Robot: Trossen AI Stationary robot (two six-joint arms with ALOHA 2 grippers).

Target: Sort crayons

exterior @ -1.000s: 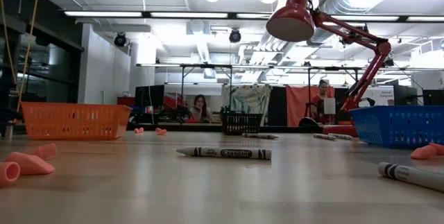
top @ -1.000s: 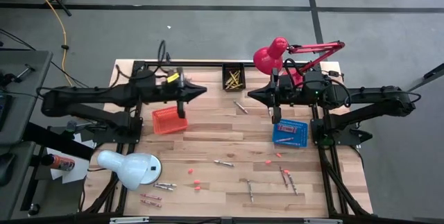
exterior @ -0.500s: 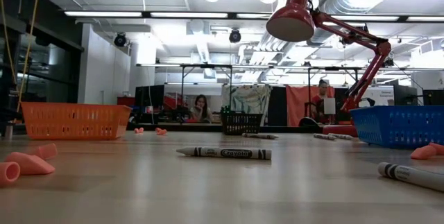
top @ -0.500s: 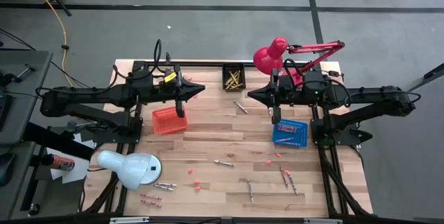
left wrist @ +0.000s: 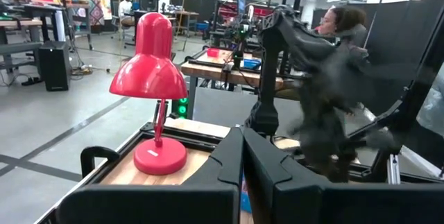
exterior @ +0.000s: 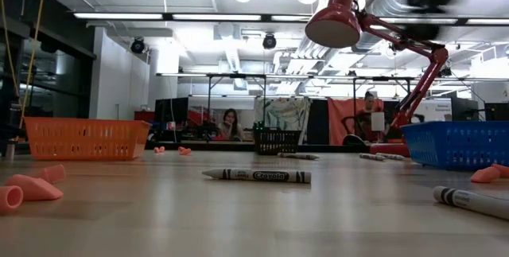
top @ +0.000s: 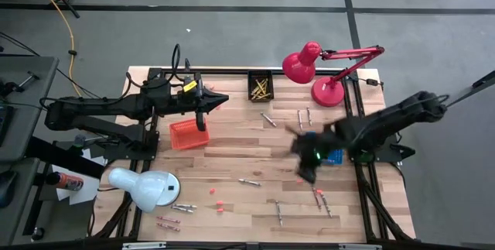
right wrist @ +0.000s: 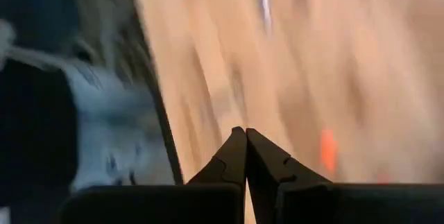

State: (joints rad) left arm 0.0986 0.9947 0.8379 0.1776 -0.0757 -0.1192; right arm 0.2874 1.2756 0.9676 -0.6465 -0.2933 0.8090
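We observe the left gripper [top: 203,118] parked behind and to the right of the orange basket [top: 188,135] at the 10 o'clock sector of the desk [top: 232,153]. In the left wrist view its jaws stand pressed together with nothing between them. The right gripper [top: 308,174] hangs low over the desk at about 4 o'clock from the desk centre, just beside the blue basket [top: 334,155]; its arm shows blurred in the high view. In the right wrist view the right jaws are likewise together and empty, above bare wood.

We locate the crayons as follows in the high view. A bunch of yellow crayons [top: 261,89] lies inside the black bin [top: 260,74] at 12 o'clock. One crayon [top: 268,119] lies on the desk just below that bin, and two more [top: 304,116] lie beside the base of the red lamp [top: 303,63] at 1 o'clock. A single crayon [top: 249,181] lies near the desk centre, toward 6 o'clock. One crayon [top: 279,211] lies at 5 o'clock, and a pair [top: 321,200] lies close to the right gripper. A group [top: 183,207] lies at 7 o'clock beside the white lamp [top: 145,187], with two pinkish ones [top: 168,222] nearer the desk edge.

In the low view we read a dark-wrapped crayon [exterior: 256,176] lying flat at mid-desk and another [exterior: 472,201] at the edge of the frame. Small pink chips [top: 216,203] lie scattered on the wood. A person [exterior: 229,123] shows in the room behind the desk.
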